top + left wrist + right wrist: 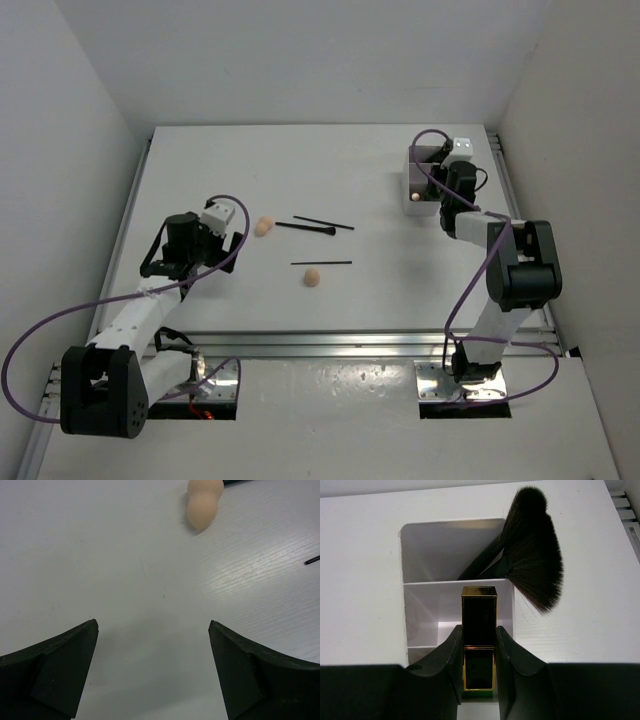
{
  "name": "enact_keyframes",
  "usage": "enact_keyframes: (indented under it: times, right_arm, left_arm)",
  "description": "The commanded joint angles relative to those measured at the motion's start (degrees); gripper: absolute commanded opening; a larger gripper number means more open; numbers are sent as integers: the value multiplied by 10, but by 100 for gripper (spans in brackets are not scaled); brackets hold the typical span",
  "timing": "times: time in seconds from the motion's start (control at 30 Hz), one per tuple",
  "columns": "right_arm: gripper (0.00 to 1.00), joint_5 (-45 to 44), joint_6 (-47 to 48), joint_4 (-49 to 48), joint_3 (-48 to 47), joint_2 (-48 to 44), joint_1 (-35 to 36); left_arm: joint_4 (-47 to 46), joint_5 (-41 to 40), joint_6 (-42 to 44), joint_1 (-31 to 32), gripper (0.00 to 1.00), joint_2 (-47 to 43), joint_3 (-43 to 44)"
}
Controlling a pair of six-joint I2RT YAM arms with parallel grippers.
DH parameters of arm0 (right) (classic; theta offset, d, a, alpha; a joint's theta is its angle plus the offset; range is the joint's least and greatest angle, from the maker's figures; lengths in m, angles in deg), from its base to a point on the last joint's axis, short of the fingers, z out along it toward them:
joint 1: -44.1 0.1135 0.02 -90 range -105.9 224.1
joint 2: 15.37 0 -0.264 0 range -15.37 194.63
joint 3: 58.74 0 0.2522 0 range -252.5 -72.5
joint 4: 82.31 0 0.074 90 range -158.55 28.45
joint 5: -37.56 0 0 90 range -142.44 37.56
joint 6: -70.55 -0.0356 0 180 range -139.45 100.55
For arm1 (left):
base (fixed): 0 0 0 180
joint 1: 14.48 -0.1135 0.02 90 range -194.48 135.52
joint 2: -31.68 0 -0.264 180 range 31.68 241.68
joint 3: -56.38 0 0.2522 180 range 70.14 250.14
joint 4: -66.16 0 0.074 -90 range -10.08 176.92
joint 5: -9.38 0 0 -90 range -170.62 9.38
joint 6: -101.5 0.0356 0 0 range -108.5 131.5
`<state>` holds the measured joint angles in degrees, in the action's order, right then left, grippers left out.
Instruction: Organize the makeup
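**Lipstick [479,615] gripped by the right tool [478,630]**

Lipstick was a square-sided black case edged in gold, with a glossy face. The right tool was closed on it, one finger pressed against each side of its lower half. Its long axis ran in line with the fingers, and its free end pointed away from the wrist towards the translucent white box [435,550] at the far right of the table [200,160]. It sat in front of the box's nearer compartment; whether it touched the box could not be told.

A black fan brush [535,555] leaned in the far compartment. Its handle ran down inside, and its fluffy bristles spread out past the right-hand rim.

Mid-table lay two thin black pencils and, between them, a black makeup brush, each flat with its long axis roughly left to right in the overhead view. The far pencil [323,223] and the middle brush [305,228] lay close together and slanted a little, their right ends nearer the arms. The middle one looked thicker at its right tip. The near pencil [320,263] lay almost square across, apart from the other two.

One peach sponge [263,226] lay just left of the slanted pair; it was egg-shaped with a slight waist. The second sponge [312,276] lay just on the arms' side of the near pencil.

The left tool [152,623] hung over bare table with its jaws spread wide and nothing between them, pointing towards the first sponge.
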<state>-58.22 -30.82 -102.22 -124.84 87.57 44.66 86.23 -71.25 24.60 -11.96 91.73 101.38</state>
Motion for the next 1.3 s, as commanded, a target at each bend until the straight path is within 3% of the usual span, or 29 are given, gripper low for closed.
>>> enact_keyframes:
  times: [0.0, 0.7, 1.03, 1.17, 1.27]
  right_arm:
    - [0, 8, 3, -81, 28, 7, 0]
    - [0, 39, 0, -304, 125, 74, 0]
    - [0, 36, -5, -304, 166, 39, -1]
    - [20, 39, -9, -282, 167, 31, -2]
    - [28, 42, -8, -271, 162, 24, -2]
  left_arm:
    - [-21, -1, 6, -7, 99, -2, 20]
    - [-16, -1, 6, -7, 99, 3, 30]
    - [-10, 4, 6, -7, 99, 3, 30]
    - [-16, 4, 6, -7, 99, -2, 25]
    - [-16, 4, 6, -7, 99, -2, 20]
